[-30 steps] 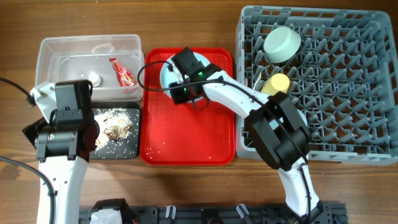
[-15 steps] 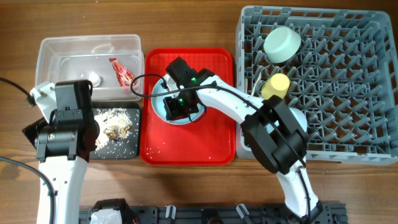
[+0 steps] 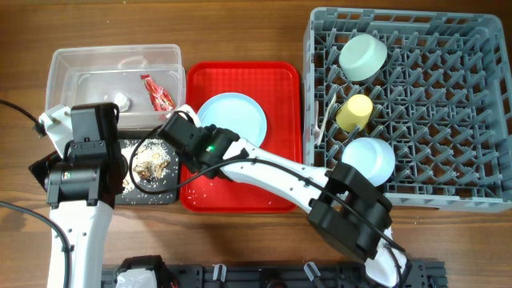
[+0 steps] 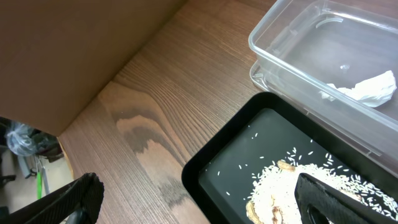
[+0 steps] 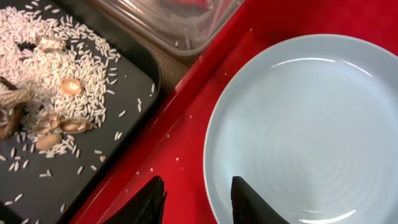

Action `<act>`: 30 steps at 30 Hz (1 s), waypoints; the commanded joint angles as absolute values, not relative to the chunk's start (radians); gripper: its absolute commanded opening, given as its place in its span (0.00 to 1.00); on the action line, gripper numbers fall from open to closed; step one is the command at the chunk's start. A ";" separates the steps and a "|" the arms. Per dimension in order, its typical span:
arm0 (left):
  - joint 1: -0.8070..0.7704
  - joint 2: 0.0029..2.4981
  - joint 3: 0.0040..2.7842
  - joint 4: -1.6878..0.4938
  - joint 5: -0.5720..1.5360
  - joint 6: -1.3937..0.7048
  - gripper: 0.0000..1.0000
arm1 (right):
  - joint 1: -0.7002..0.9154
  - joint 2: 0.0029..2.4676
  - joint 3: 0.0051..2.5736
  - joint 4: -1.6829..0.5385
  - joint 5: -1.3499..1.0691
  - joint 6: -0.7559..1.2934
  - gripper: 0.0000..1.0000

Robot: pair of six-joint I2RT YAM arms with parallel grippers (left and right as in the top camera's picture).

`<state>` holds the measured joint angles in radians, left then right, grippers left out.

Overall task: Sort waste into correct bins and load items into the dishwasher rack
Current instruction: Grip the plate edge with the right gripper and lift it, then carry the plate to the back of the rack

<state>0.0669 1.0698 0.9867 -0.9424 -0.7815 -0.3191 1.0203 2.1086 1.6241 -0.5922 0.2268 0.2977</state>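
The light blue plate (image 3: pixel 233 120) (image 5: pixel 305 124) lies flat on the red tray (image 3: pixel 240 180). My right gripper (image 3: pixel 186 138) (image 5: pixel 198 202) hovers at the plate's left rim, open, one finger over the plate and one over the tray, holding nothing. In the clear tub (image 3: pixel 80 72) (image 4: pixel 323 43) are the red-and-white wrapper (image 3: pixel 158 92) and the white tissue (image 3: pixel 122 100) (image 4: pixel 367 90). The black tray (image 3: pixel 172 192) (image 4: pixel 230 162) holds brownish food scraps (image 3: pixel 150 166) (image 4: pixel 292 186) (image 5: pixel 37 106) with white grains. My left gripper (image 4: pixel 199 202) is wide open above the black tray's corner. In the grey rack (image 3: pixel 448 160) are the bowl (image 3: pixel 363 56) and the yellow cup (image 3: pixel 354 110).
Another pale blue round dish (image 3: pixel 370 158) rests in the rack's front left. White cutlery (image 3: pixel 323 120) lies along the rack's left side. My left arm (image 3: pixel 80 168) covers the black tray's left part. A few white grains dot the red tray. A brown board (image 4: pixel 74 50) stands beside the table.
My right gripper swung from the back of the red tray toward its front-left edge, and its jaws opened. The plate now lies uncovered on the tray. The left arm has not moved.
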 commanded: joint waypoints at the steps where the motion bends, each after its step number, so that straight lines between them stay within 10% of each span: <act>1: 0.072 1.070 0.994 -0.940 -0.797 -0.315 1.00 | 1.018 2.164 1.625 -0.585 0.262 0.261 0.38; 8: 0.072 1.070 0.994 -0.940 -0.797 -0.315 1.00 | 1.003 2.239 1.625 -0.554 0.261 0.253 0.38; 20: 0.072 1.070 0.994 -0.940 -0.797 -0.315 1.00 | 0.936 1.992 1.705 -0.594 0.125 0.249 0.04; 30: 0.072 1.070 0.994 -0.940 -0.797 -0.315 1.00 | 0.138 1.401 1.694 -0.690 -0.673 0.420 0.04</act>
<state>0.0669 1.0698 0.9867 -0.9424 -0.7815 -0.3191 0.2768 1.3445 1.7348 -0.6880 -0.3691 0.3634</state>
